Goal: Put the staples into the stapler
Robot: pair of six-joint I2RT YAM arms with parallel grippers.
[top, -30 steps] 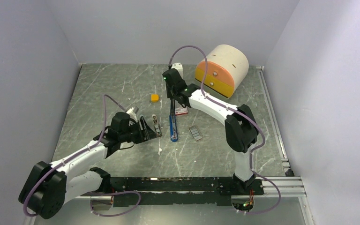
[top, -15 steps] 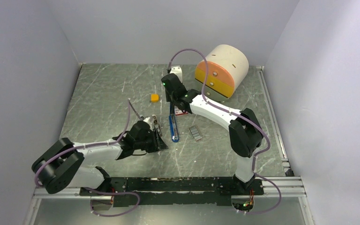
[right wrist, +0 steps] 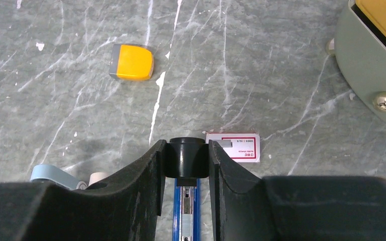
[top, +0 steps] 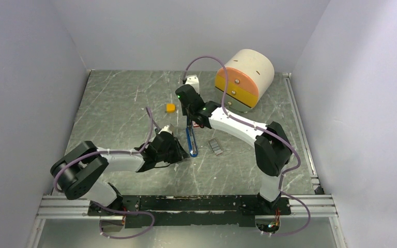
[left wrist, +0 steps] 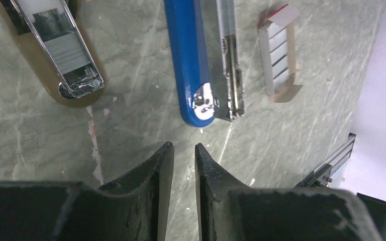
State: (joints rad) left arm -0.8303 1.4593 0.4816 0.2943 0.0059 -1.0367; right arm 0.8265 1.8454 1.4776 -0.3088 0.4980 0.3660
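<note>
The blue stapler (top: pixel 191 142) is held open over the table, its metal magazine (left wrist: pixel 231 65) swung out beside the blue base (left wrist: pixel 191 60). My right gripper (right wrist: pixel 186 150) is shut on the stapler's black round rear end (right wrist: pixel 186 156), also seen from above (top: pixel 191 118). The staples (left wrist: pixel 280 55), silver ribbed strips in a small card tray, lie just right of the stapler (top: pixel 215 146). My left gripper (left wrist: pixel 184 148) is empty, its jaws almost together, hovering just short of the stapler's front tip (top: pixel 182 152).
A second, dark stapler (left wrist: pixel 55 50) lies left of the blue one. A red-and-white box (right wrist: pixel 232 147) sits beside the stapler's rear. An orange block (top: pixel 170 107) lies farther left. A round cabinet with orange-yellow drawers (top: pixel 244 77) stands at the back right.
My left arm has swung right, from the dark stapler to the blue stapler's front tip. My right gripper has shifted slightly toward the table's front while holding the stapler's rear end.
</note>
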